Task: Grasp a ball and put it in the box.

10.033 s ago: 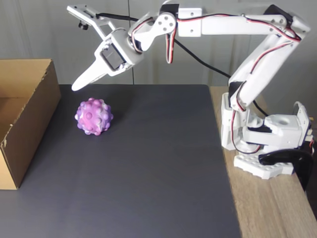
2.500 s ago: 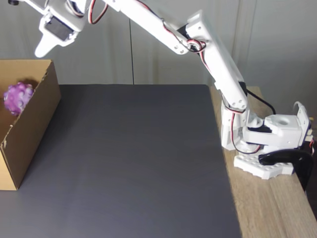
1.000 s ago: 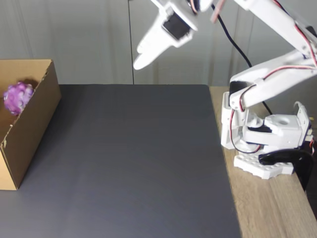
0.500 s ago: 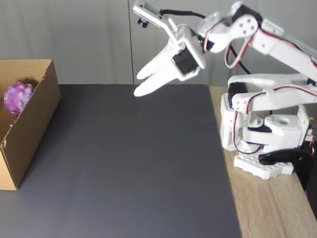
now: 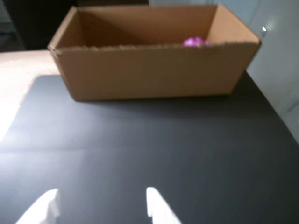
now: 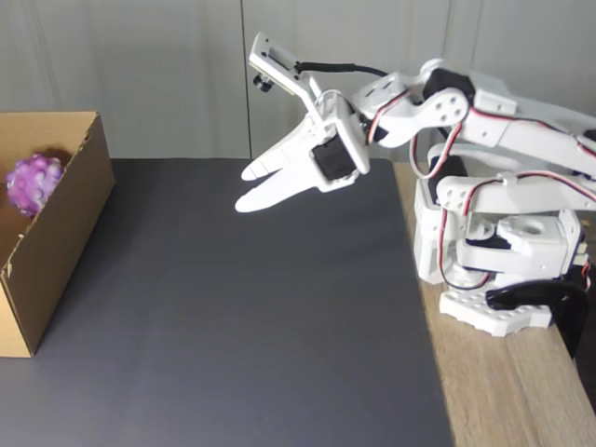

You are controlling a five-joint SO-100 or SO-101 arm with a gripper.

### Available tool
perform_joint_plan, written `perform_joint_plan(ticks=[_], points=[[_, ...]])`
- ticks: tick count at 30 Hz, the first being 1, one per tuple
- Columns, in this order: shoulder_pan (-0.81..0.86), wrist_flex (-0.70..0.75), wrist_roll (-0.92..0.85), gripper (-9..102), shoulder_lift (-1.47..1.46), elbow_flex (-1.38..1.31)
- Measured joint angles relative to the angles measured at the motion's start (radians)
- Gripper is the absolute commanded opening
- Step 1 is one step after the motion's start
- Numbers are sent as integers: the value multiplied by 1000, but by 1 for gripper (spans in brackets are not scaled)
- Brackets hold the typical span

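Balls: one, a bumpy purple and pink ball (image 6: 33,183), also peeking above the box wall in the wrist view (image 5: 195,42).
Boxes: one brown cardboard box (image 6: 58,244), seen whole in the wrist view (image 5: 154,70).
Robot arms: one white arm (image 6: 494,121).
Pincers: one pincer (image 6: 248,189), with two white fingers; both fingertips show at the bottom of the wrist view (image 5: 100,201).
Mats: one dark grey mat (image 6: 242,326).
Tabletops: one wooden tabletop (image 6: 521,391).
Cameras on the arm: one small mount (image 6: 279,67) above the pincer.
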Motion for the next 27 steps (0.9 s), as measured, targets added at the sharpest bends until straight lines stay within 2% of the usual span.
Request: perform_joint_plan(ticks=[8,13,27], points=[[48,-55,-8,16,2,181],[48,-48,-18,0,-2,215],[58,163,-18,0,2,219]])
